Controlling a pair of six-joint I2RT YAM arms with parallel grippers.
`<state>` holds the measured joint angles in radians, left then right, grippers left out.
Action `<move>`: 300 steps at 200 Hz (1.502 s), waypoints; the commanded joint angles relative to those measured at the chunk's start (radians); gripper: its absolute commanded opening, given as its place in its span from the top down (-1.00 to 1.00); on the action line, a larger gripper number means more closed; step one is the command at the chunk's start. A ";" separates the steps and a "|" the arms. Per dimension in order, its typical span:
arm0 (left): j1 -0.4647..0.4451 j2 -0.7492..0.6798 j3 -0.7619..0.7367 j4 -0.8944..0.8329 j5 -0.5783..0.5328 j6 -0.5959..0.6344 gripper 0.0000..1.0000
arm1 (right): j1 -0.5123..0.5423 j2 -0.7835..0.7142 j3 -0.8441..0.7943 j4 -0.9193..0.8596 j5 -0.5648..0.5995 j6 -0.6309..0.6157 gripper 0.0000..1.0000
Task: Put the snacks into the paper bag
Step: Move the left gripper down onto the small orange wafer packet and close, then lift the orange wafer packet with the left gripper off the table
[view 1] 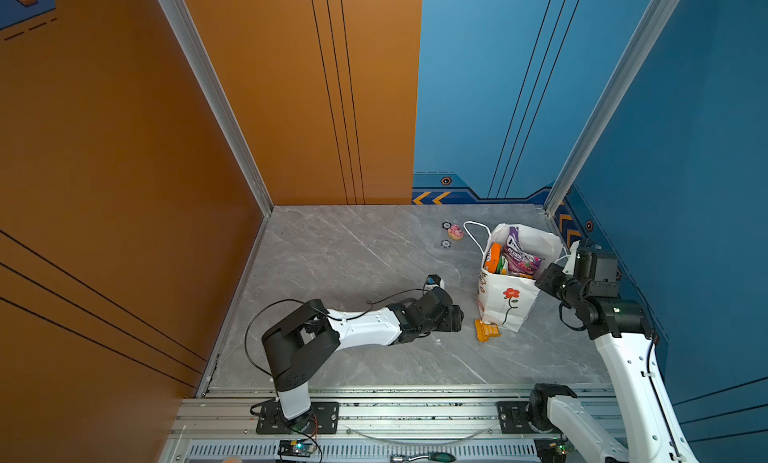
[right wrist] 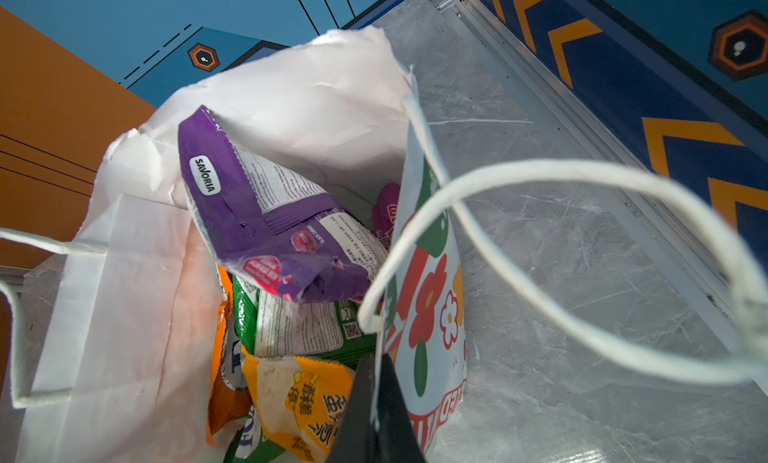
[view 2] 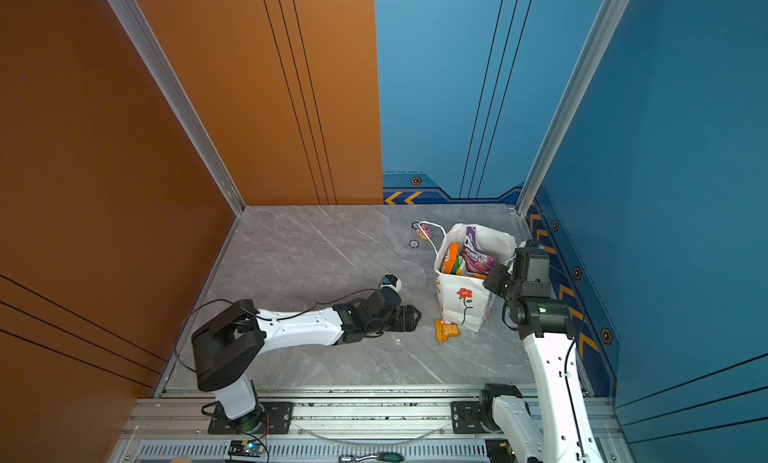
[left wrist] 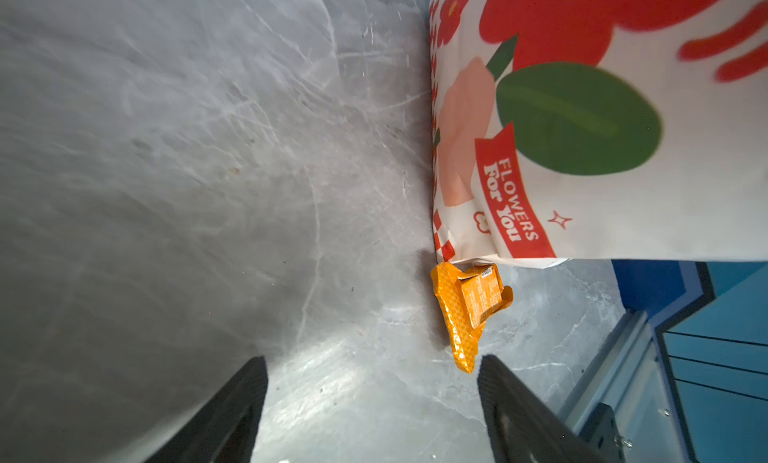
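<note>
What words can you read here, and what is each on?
"FLOWERS For You": on the bag, left wrist view.
"SAVORIA": on the purple packet in it, right wrist view.
"BERRIES": on a purple packet in both top views; perhaps the same one.
Chinese characters on the yellow packet: too unsure to quote.
Fine print, and the loose orange packet: too small.

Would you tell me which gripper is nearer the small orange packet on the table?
Left. The left gripper sits beside the orange packet; the right gripper grips the paper bag at its rim.
</note>
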<state>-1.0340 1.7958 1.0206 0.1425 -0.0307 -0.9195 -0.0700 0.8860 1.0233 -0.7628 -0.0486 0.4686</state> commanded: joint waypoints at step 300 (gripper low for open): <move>0.036 0.278 0.155 0.179 0.294 -0.116 1.00 | 0.001 -0.017 -0.011 -0.020 0.029 -0.018 1.00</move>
<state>-1.0138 2.1338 1.2396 0.2966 0.3180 -1.0409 -0.0700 0.8860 1.0233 -0.7647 -0.0402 0.4683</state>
